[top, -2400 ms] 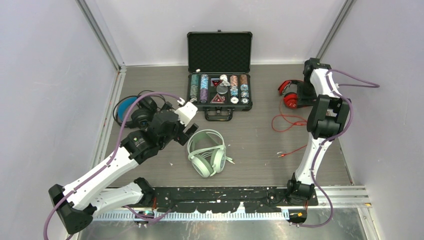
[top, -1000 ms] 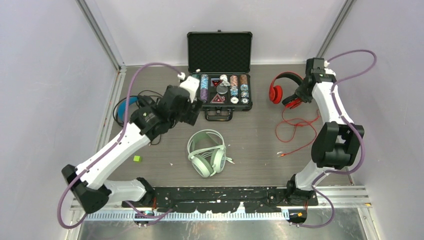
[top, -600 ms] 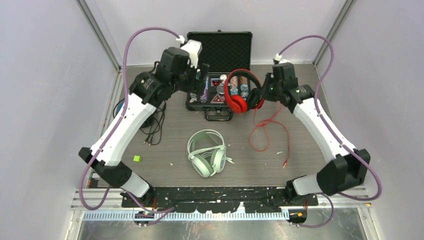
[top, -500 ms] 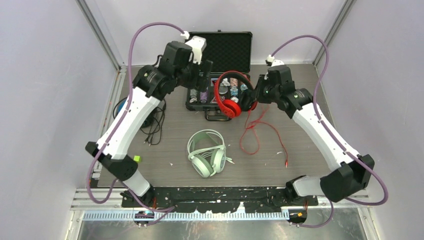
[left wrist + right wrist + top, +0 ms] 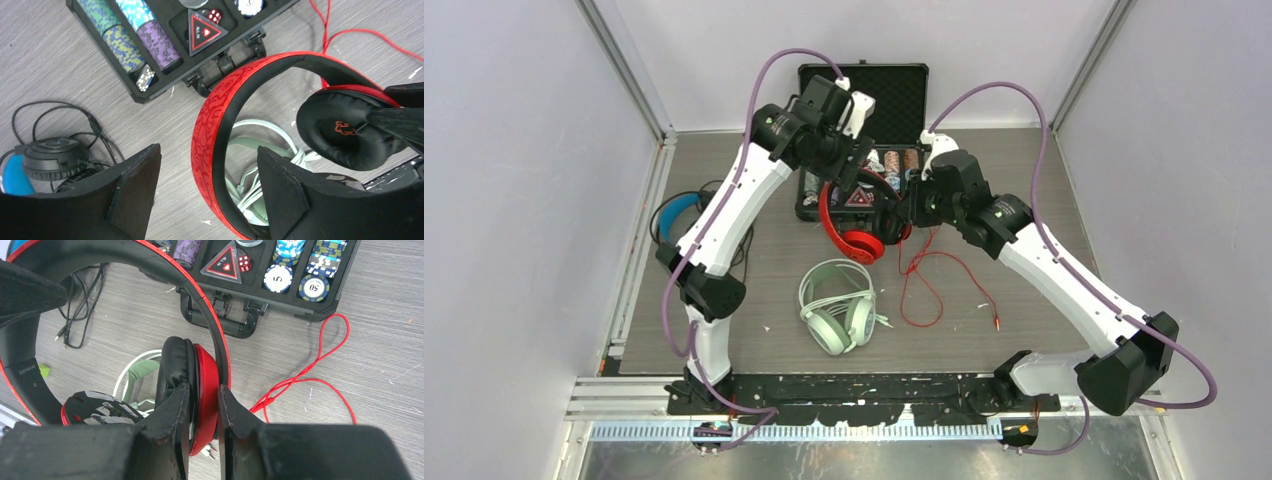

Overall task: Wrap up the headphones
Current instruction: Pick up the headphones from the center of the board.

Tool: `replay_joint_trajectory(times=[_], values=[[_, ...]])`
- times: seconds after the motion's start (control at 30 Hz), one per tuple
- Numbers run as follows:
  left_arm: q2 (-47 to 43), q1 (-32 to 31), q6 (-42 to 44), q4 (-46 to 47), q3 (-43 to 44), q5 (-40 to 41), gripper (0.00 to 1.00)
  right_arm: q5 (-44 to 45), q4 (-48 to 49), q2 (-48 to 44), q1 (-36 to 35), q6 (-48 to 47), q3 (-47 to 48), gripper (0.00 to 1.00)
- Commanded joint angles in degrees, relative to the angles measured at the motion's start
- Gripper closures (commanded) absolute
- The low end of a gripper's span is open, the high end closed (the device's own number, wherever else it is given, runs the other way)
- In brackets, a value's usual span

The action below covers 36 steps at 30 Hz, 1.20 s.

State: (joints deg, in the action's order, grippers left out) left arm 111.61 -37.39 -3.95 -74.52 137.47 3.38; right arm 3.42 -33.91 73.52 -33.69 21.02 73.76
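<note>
The surface (image 5: 1064, 190) is grey wood-grain board, boxed in on three sides by pale lilac walls (image 5: 524, 150). Aluminium posts (image 5: 624, 70) stand at the two far corners, and a black mounting strip (image 5: 864, 385) runs along the near edge, where both arms are bolted. A few pale specks lie scattered on the board.

At 9 o'clock on the surface the black pair (image 5: 674, 212) lies close to the left wall, blue lining showing, with its black cable (image 5: 95, 132) in loose loops beside it. The left arm rises past it toward 12 o'clock. The left fingers (image 5: 135, 190) are spread wide, one on either side of the headband of the red pair (image 5: 849, 235), with a gap on each side and no contact that shows.

At 12 o'clock an open black case (image 5: 864, 100) sits near the back wall, lid up, its trays filled with poker chips (image 5: 132, 40). The red pair hangs in the air just in front of the case's handle, above the surface. Near the centre, toward 6 o'clock, the mint pair (image 5: 834, 305) lies flat with its white cable bunched inside the headband.

The right fingers (image 5: 172, 425) are clamped on one red earcup, padding on one side and shell on the other. The red cable (image 5: 944, 285) drops from the pair and sprawls in loose loops at 3 o'clock of the mint pair, its plug end lying on bare board.
</note>
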Motion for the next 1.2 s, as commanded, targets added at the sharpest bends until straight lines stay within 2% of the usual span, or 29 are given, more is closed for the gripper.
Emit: replay_joint_trajectory(times=[0.0, 0.3, 0.63, 0.73, 0.97, 1.03, 1.17], values=[[0.4, 0.0, 3.2, -4.9, 2.6, 2.2, 0.29, 1.1, 5.2, -2.9, -0.9, -0.1, 0.7, 1.00], [0.6, 0.0, 5.8, -5.2, 0.1, 3.7, 0.35, 1.2, 5.9, -1.9, -1.8, -0.1, 0.7, 1.00], [2.7, 0.0, 7.1, -4.1, 0.3, 3.6, 0.46, 0.6, 6.3, -1.1, -2.2, -0.3, 0.8, 1.00], [3.1, 0.0, 7.4, -3.4, 0.3, 3.5, 0.52, 0.2, 6.2, -1.2, -2.3, -0.3, 0.7, 1.00], [3.8, 0.0, 7.4, -3.5, -1.2, 3.4, 0.55, 0.2, 6.5, -1.6, -2.4, -0.2, 0.4, 0.99], [4.1, 0.0, 7.5, -3.8, -1.3, 3.2, 0.62, 0.0, 6.5, -1.4, -2.4, -0.1, 0.3, 1.00], [3.9, 0.0, 7.8, -3.4, -1.3, 3.4, 0.86, -0.3, 6.9, -1.1, -2.4, -0.2, -0.1, 0.99]])
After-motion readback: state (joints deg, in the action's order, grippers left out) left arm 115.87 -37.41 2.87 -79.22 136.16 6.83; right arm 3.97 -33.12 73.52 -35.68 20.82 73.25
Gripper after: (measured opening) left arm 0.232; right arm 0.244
